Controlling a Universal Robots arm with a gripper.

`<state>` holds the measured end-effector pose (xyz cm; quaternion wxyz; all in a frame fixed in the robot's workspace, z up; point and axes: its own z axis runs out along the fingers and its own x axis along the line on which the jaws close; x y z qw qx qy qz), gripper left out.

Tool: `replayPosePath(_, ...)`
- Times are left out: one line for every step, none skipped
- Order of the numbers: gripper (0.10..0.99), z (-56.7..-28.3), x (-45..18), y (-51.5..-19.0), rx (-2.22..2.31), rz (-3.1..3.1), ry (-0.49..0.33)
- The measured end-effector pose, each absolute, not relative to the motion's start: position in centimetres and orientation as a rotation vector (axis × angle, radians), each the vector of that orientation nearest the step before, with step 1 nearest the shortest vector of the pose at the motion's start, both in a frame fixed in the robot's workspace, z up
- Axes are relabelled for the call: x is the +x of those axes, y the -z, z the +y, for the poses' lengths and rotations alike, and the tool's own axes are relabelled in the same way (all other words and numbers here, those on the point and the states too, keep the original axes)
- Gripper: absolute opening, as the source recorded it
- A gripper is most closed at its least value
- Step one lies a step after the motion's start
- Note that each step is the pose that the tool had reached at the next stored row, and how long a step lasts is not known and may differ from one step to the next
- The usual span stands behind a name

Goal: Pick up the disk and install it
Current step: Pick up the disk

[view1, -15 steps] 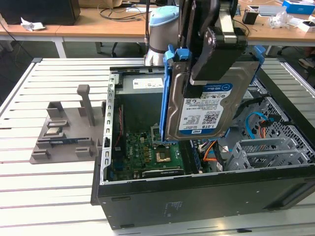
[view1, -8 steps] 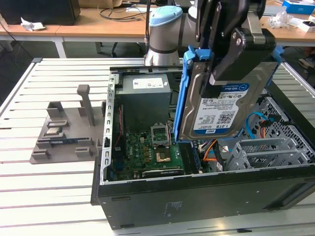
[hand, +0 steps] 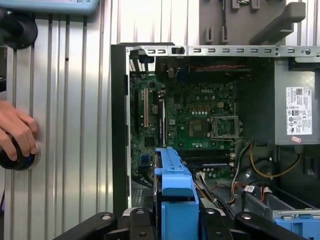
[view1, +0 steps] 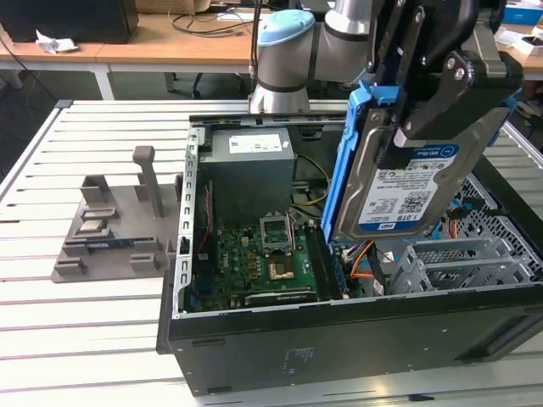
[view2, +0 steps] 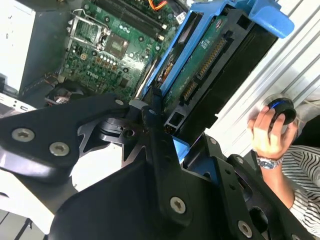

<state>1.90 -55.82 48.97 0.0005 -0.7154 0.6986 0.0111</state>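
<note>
Surface: a white slatted table, with wooden desks behind it, carries an open computer case lying on its side.

Gripper: the black gripper hangs above the open case, its fingers clamped on the disk.

Disk: the disk is held up in the air between the fingers, tilted, label face showing in the exterior view. The second wrist view shows instead its connector end and blue carrier frame; the first wrist view shows the frame edge-on.

Below the gripper: the grey drive cage and loose orange and blue cables lie under the disk in the exterior view.

Further off: the green motherboard with its empty processor socket sits deeper in the case, seen in both wrist views.

Beyond that: the grey power-supply box stands at the case's far end.

Farthest: a grey fixture rests on the table outside the case.

Person: a hand rests on a round black-and-blue button on the table beside the case, seen in both wrist views.
</note>
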Motion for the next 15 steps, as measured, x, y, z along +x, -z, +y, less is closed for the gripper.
replayPosePath(0.369,-55.8,2.3,-49.0,-2.247,2.194,-0.035)
replayPosePath(0.369,-55.8,2.7,-48.9,-2.247,2.194,-0.035)
replayPosePath(0.369,-55.8,3.0,-48.9,-2.247,2.194,-0.035)
replayPosePath(0.369,-55.8,3.3,-48.9,-2.247,2.194,-0.035)
replayPosePath(0.369,-55.8,3.8,-48.9,-2.247,2.194,-0.035)
replayPosePath(0.369,-55.8,4.2,-48.9,-2.247,2.194,-0.035)
replayPosePath(0.369,-55.8,4.4,-48.9,-2.247,2.194,-0.035)
replayPosePath(0.369,-55.8,4.9,-48.9,-2.247,2.194,-0.035)
replayPosePath(0.369,-55.8,5.2,-48.9,-2.247,2.194,-0.035)
replayPosePath(0.369,-55.8,5.8,-48.9,-2.247,2.194,-0.035)
replayPosePath(0.369,-55.8,6.2,-48.8,-2.247,2.195,-0.035)
replayPosePath(0.369,-55.8,6.9,-48.8,-2.247,2.194,-0.035)
replayPosePath(0.369,-55.8,7.5,-48.8,-2.247,2.195,-0.035)
replayPosePath(0.369,-55.8,7.8,-48.8,-2.247,2.195,-0.035)
replayPosePath(0.369,-55.8,8.1,-48.8,-2.247,2.195,-0.035)
